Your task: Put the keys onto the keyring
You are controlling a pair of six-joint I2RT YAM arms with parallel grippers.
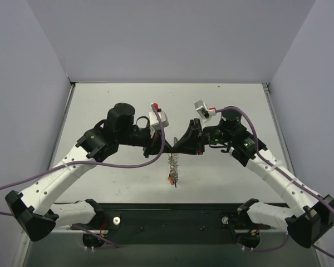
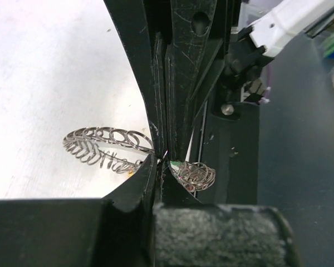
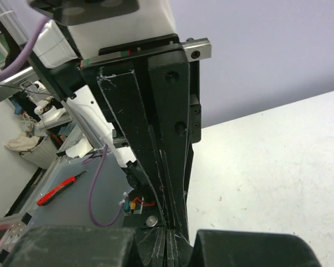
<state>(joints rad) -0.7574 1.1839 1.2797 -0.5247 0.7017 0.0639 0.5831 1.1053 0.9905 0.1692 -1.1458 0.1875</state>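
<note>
Both my arms share one build. The left arm (image 1: pixel 61 175) and the right arm (image 1: pixel 281 173) wear white shells dotted with small holes, linked by chunky black joint housings (image 1: pixel 119 118). A purple cable (image 1: pixel 131 163) runs along each arm, and angular black blocks (image 1: pixel 28 214) cap the near ends. Each wrist carries a white camera box (image 1: pixel 159 118) with a red tab. My left end effector (image 2: pixel 160 167) has matte black fingers (image 2: pixel 136 186), scratched pale along their edges, behind a rough grey pad (image 2: pixel 217 233). Its silver rail (image 3: pixel 196 50) sits above round black screw holes (image 3: pixel 171 77). The right end effector (image 3: pixel 166 245) looks equally scuffed.
</note>
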